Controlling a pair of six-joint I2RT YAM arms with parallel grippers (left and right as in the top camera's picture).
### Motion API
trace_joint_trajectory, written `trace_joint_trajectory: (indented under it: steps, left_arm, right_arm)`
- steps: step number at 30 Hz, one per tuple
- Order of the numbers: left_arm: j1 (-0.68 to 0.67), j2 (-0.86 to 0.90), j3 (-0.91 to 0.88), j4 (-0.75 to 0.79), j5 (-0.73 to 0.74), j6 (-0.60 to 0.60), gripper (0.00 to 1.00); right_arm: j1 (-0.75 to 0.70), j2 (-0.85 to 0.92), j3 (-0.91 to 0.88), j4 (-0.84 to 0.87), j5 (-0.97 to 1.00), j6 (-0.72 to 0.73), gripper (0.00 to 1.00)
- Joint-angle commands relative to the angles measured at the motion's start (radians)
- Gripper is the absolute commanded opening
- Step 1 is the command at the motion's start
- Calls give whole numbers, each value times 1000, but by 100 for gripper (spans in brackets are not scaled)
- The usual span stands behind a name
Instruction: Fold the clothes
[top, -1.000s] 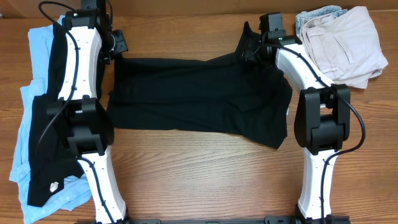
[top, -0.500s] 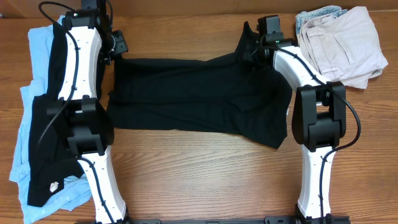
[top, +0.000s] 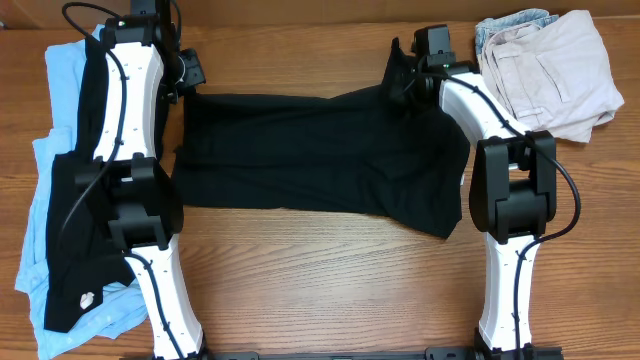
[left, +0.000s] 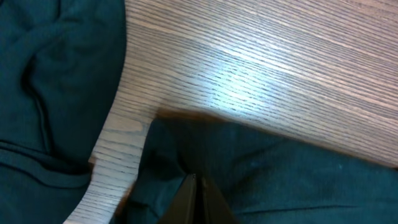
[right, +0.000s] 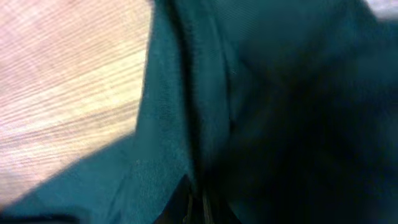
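The black short-sleeved shirt (top: 320, 160) of the clothes lies spread flat across the middle of the table. At its upper left corner my left gripper (top: 190, 78) is shut, fingertips together on the dark cloth (left: 261, 180) in the left wrist view (left: 194, 185). My right gripper (top: 405, 88) is shut at the shirt's upper right edge, where the cloth bunches up. In the right wrist view its fingers (right: 196, 196) are pressed together into a fold of the fabric (right: 174, 112). More clothes, light blue (top: 62, 80) and black (top: 75, 260), lie piled at the left.
A pile of beige and denim garments (top: 550, 70) sits at the back right corner. Both arms' bases (top: 510, 200) stand on either side of the shirt. Bare wood table (top: 330, 290) runs along the front.
My right gripper's fingers have closed on the shirt's upper right edge, and the cloth there has gathered slightly. The left arm has not moved.
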Motion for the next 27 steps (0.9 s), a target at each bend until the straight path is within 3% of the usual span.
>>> trace_joint_trajectory:
  steps: [1,10,16,27]
  left_arm:
    - [9,-29,23,-14,-16,23,4]
    - [13,-60,23,-71,-31,25,4]
    - [15,-60,23,-102,-51,47,4]
    - [15,-60,22,-169,-211,55,4]
  right_arm:
    - [-10,-126,80,-82,-2,-21,4]
    - [-22,-388,117,-441,19,-25,4]
    - [-22,-428,112,-688,56,-24,4]
    - [-20,-428,-198,-642,47,-16,4]
